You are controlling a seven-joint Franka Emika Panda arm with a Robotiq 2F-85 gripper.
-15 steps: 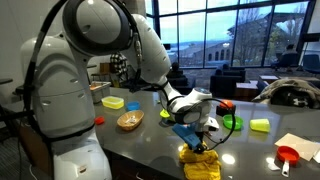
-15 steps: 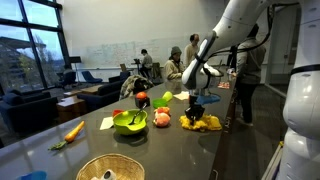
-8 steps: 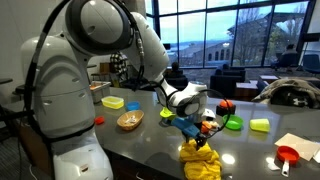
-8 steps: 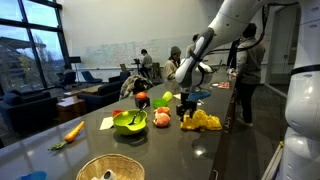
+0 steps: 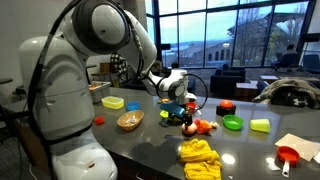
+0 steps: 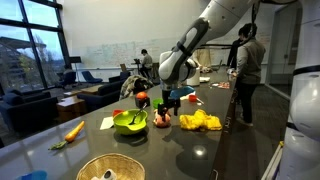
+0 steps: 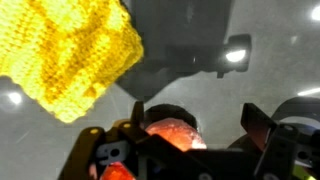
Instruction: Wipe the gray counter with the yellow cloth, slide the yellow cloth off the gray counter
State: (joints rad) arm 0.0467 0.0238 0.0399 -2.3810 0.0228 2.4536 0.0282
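The gripper is seen spread wide and empty above the gray counter, apart from the yellow cloth, which is crumpled near the counter's edge. The cloth is judged soft, light and limp; a raised fold is best pinched.

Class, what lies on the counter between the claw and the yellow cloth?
In the wrist view, a bare strip of gray counter separates the yellow cloth from the claw; an orange-red item sits at the claw.
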